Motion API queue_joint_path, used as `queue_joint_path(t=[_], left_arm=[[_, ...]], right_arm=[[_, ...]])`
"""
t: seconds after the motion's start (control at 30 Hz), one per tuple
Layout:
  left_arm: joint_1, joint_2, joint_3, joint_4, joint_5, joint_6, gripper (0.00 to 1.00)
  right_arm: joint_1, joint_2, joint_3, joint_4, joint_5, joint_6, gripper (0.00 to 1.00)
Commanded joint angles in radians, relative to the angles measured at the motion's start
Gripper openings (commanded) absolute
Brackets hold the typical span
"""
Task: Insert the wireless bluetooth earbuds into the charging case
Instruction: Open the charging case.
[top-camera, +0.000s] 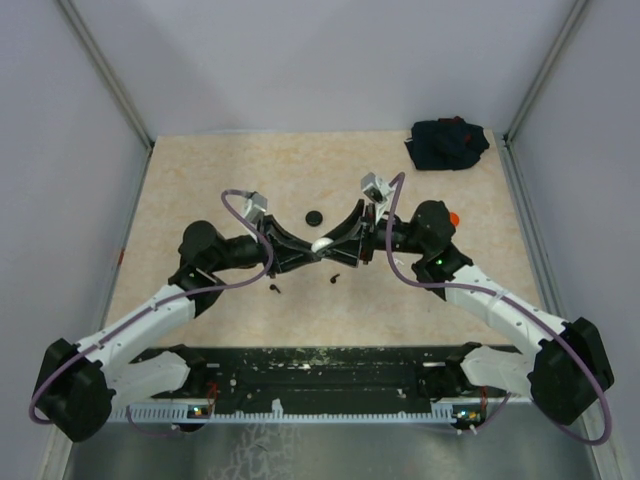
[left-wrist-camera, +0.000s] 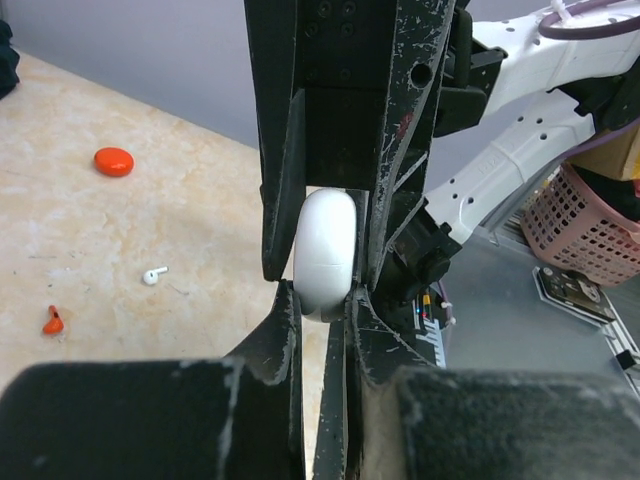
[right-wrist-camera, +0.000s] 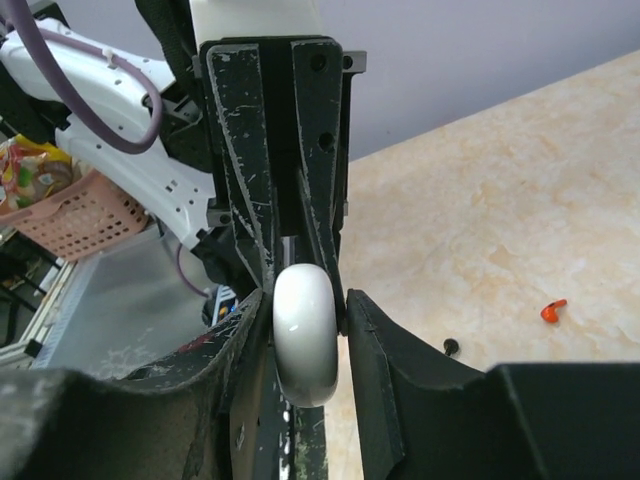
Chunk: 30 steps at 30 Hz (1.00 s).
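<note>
Left wrist view is showing us the left pincer (left-wrist-camera: 320, 300) squeezing shut on the lower end of the white charging case (left-wrist-camera: 325, 250). The case is a smooth, glossy, rounded pebble with a fine seam running around it, standing on edge between the fingers. We are seeing the right pincer (right-wrist-camera: 305, 305) reaching in from the opposite side and bracketing the same case narrowly. One of its fingers is touching the case and a thin dark gap is showing at the other, so we cannot tell whether it is gripping. Both pincers are meeting over the middle of the bench (top-camera: 200, 180), with the case held above it. Out on the bench we are spotting earbuds lying loose, each tiny and stemmed: a white earbud (left-wrist-camera: 153, 275), a red earbud (left-wrist-camera: 53, 321) near it, and a black earbud (right-wrist-camera: 451, 346). A red puck (left-wrist-camera: 113, 161) is sitting farther out, and a black puck (top-camera: 315, 217) is resting beyond the pincers.
</note>
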Motion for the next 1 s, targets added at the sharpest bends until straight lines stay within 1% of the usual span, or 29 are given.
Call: queue_joint_path(t=[0.0, 0.13, 0.23, 0.4, 0.43, 0.47, 0.5, 0.57, 0.6, 0.63, 0.67, 0.7, 0.73, 0.8, 0.87, 0.93, 0.97], left_arm=[[0.009, 0.004, 0.038, -0.034, 0.040, 0.031, 0.00], [0.012, 0.006, 0.056, -0.105, 0.052, 0.072, 0.00], [0.013, 0.003, 0.064, -0.150, 0.054, 0.100, 0.00], [0.018, -0.006, 0.066, -0.199, 0.027, 0.127, 0.00], [0.018, -0.005, 0.069, -0.209, 0.018, 0.128, 0.04], [0.018, -0.005, 0.072, -0.216, 0.004, 0.128, 0.17], [0.018, -0.005, 0.072, -0.220, -0.012, 0.127, 0.24], [0.018, -0.009, 0.071, -0.221, -0.030, 0.130, 0.26], [0.018, -0.013, 0.070, -0.221, -0.044, 0.130, 0.34], [0.018, -0.017, 0.067, -0.220, -0.057, 0.131, 0.49], [0.018, -0.023, 0.064, -0.215, -0.064, 0.131, 0.53], [0.018, -0.030, 0.058, -0.210, -0.074, 0.132, 0.55], [0.018, -0.040, 0.053, -0.206, -0.090, 0.131, 0.59], [0.018, -0.061, 0.041, -0.204, -0.124, 0.132, 0.62], [0.019, -0.086, 0.030, -0.205, -0.153, 0.136, 0.69], [0.018, -0.110, 0.019, -0.202, -0.161, 0.148, 0.71], [0.017, -0.118, 0.017, -0.202, -0.161, 0.155, 0.76]], right_arm=[[-0.004, -0.033, 0.044, 0.007, -0.054, -0.035, 0.35], [-0.004, -0.033, 0.040, 0.015, -0.063, -0.033, 0.27], [-0.004, -0.028, 0.038, 0.021, -0.073, -0.028, 0.23], [-0.004, -0.015, 0.029, 0.059, -0.093, -0.001, 0.10], [-0.004, -0.013, 0.026, 0.071, -0.094, 0.006, 0.09], [-0.004, -0.011, 0.022, 0.083, -0.094, 0.014, 0.08], [-0.004, -0.008, 0.020, 0.095, -0.094, 0.021, 0.07], [-0.002, -0.003, 0.013, 0.125, -0.090, 0.038, 0.06], [-0.002, -0.002, 0.006, 0.145, -0.087, 0.049, 0.06], [-0.002, 0.000, 0.003, 0.163, -0.083, 0.061, 0.06], [-0.001, 0.002, 0.000, 0.180, -0.080, 0.070, 0.05], [0.000, 0.004, -0.004, 0.193, -0.073, 0.076, 0.05], [0.002, 0.006, -0.005, 0.199, -0.068, 0.079, 0.05], [0.006, 0.010, -0.005, 0.203, -0.055, 0.082, 0.05], [0.010, 0.010, -0.006, 0.207, -0.040, 0.082, 0.05], [0.010, 0.012, -0.008, 0.209, -0.028, 0.083, 0.05], [0.010, 0.012, -0.008, 0.210, -0.022, 0.084, 0.05]])
